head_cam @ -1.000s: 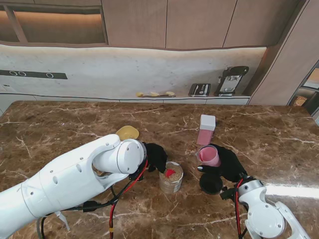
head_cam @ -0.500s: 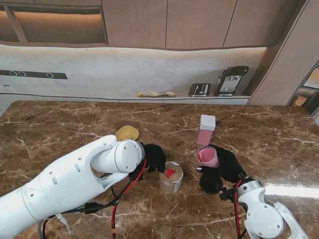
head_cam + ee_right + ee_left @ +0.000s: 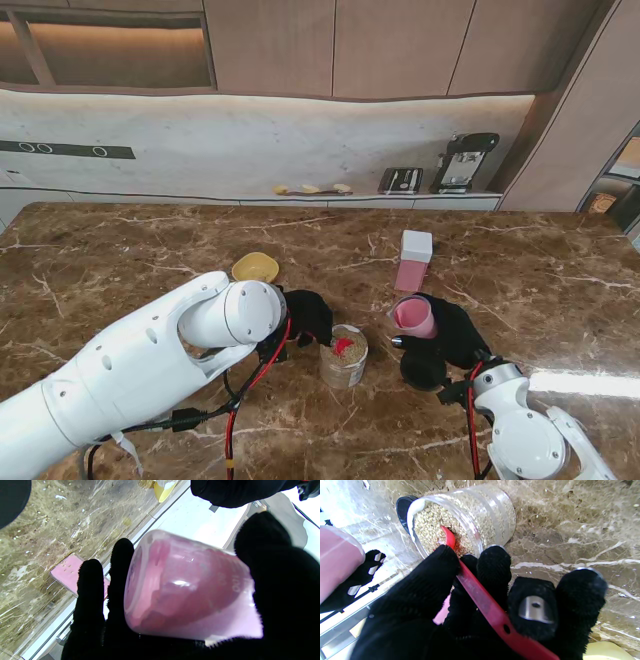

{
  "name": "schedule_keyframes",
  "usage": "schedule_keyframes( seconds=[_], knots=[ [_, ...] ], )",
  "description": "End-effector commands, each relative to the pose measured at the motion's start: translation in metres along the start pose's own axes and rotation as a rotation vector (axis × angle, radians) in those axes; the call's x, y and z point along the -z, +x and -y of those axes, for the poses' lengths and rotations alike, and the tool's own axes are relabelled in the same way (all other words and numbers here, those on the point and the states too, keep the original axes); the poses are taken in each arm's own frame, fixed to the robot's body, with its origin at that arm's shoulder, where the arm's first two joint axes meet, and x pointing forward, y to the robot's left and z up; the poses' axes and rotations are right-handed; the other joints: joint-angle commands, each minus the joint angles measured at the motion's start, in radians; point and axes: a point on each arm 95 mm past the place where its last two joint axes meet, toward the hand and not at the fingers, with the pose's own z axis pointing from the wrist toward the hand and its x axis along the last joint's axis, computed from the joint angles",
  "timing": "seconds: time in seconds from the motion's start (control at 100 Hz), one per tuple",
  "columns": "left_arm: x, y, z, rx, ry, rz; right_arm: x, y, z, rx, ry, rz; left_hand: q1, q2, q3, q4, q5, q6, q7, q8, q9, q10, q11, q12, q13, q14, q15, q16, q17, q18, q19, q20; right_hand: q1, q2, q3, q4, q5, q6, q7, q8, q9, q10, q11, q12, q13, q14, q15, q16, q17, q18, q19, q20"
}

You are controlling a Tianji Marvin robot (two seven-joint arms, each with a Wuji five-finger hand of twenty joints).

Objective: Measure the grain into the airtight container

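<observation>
Our left hand is closed tight around the handle of a red scoop. The scoop's bowl is dug down into the grain inside a clear jar. The jar stands near the middle of the table, a bit toward the near edge. In the left wrist view the scoop's long handle runs from our fingers straight over the jar's rim and slants down into the grain.

Our right hand is wrapped around a pink measuring cup, fingers on one side and thumb on the other. The cup is held up off the table and tipped, with its open mouth facing left, toward the jar. We can see small printed marks on its side in the right wrist view, but they are too blurry to read.

What matters most for the next move is this: the cup sits just to the right of the jar, with a small gap between them. We think the scoop must lift up and go right across that gap to reach the cup's mouth. The left hand is the one next to the jar, so it does the carrying.

A pink box with a white lid stands farther from us, behind the cup. We guess that is the airtight container. A yellow dish lies behind the left hand. A black round thing lies on the table under the right hand.
</observation>
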Motion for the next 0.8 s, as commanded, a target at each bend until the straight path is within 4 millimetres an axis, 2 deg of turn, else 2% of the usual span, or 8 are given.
schedule_keyframes(
  seconds=[0.0,0.07,0.54,0.79],
  knots=[
    [-0.006,-0.007,-0.012,0.018,-0.033,0.015,0.003,-0.004,0.006,-0.011,0.023,0.02,0.073,0.061,-0.001,0.011,-0.006,-0.101,0.02,0.064,0.052,-0.025,0.02,0.015,0.031,-0.041,0.099,-0.003,0.006,0.016,0.076,0.021,0.093,0.142,0.143,-0.042,0.061,-0.125,0.089,0.004,0.015,-0.067,0.044,-0.011,-0.002,-0.057,0.002,-0.008,-0.012,-0.014,-0.013,-0.012],
    [-0.007,-0.008,-0.012,0.026,-0.034,0.015,0.003,-0.005,0.007,-0.015,0.024,0.022,0.088,0.069,-0.034,0.019,-0.005,-0.105,0.012,0.081,0.048,-0.026,0.022,0.019,0.031,-0.041,0.098,-0.002,0.002,0.014,0.077,0.025,0.093,0.142,0.143,-0.042,0.061,-0.124,0.089,0.004,0.015,-0.067,0.044,-0.011,-0.002,-0.058,0.002,-0.008,-0.013,-0.014,-0.015,-0.013],
    [-0.003,-0.016,-0.013,0.078,-0.021,-0.001,0.002,-0.006,0.011,-0.016,0.032,0.03,0.091,0.074,-0.041,0.02,-0.008,-0.114,0.009,0.093,0.04,-0.028,0.031,0.025,0.031,-0.04,0.098,-0.002,-0.005,0.018,0.08,0.028,0.094,0.146,0.144,-0.041,0.062,-0.125,0.09,0.005,0.016,-0.066,0.046,-0.008,-0.001,-0.057,0.002,-0.008,-0.002,-0.016,-0.012,-0.01],
    [-0.001,-0.021,-0.015,0.103,-0.005,-0.018,0.002,-0.007,0.013,-0.012,0.041,0.035,0.091,0.075,-0.042,0.02,-0.009,-0.114,0.007,0.096,0.039,-0.027,0.031,0.025,0.031,-0.037,0.096,-0.002,-0.006,0.021,0.083,0.03,0.102,0.135,0.185,-0.041,0.068,-0.126,0.092,0.004,0.024,-0.066,0.05,0.014,0.005,-0.056,0.005,-0.007,0.009,-0.019,0.009,-0.002]
  ],
)
